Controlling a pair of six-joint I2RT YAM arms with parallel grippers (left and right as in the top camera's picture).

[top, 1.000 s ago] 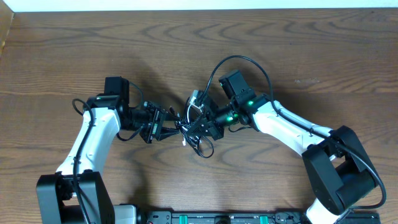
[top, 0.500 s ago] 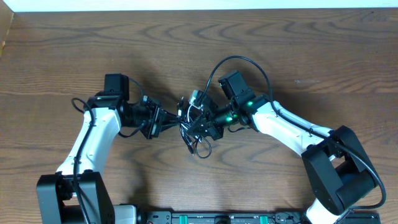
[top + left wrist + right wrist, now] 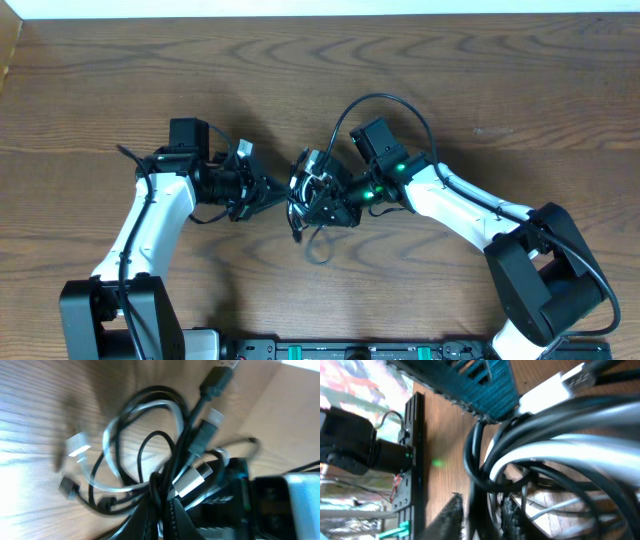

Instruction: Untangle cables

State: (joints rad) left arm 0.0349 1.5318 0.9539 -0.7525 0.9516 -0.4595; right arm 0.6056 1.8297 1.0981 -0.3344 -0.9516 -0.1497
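The cables (image 3: pixel 308 195) are a tangled bundle of black cords and one white cord, held between the two grippers at mid-table. My left gripper (image 3: pixel 274 192) is shut on black strands at the bundle's left side. In the left wrist view the cables (image 3: pixel 165 460) loop above the shut jaws (image 3: pixel 164 515). My right gripper (image 3: pixel 318 203) is opening around the bundle from the right. In the right wrist view black and white cords (image 3: pixel 555 450) fill the frame and black strands pass between the fingers (image 3: pixel 481 515). A loose loop (image 3: pixel 316 245) hangs toward the front.
The wooden table (image 3: pixel 480 80) runs to a light edge at the back. A black rail with green clips (image 3: pixel 360 350) lies along the front edge. The arms' own thick black wires (image 3: pixel 385 100) arc above the right wrist.
The left gripper has rolled and moved slightly toward the back, drawing strands taut. The bundle has barely moved, and the hanging loop reaches a little farther toward the front.
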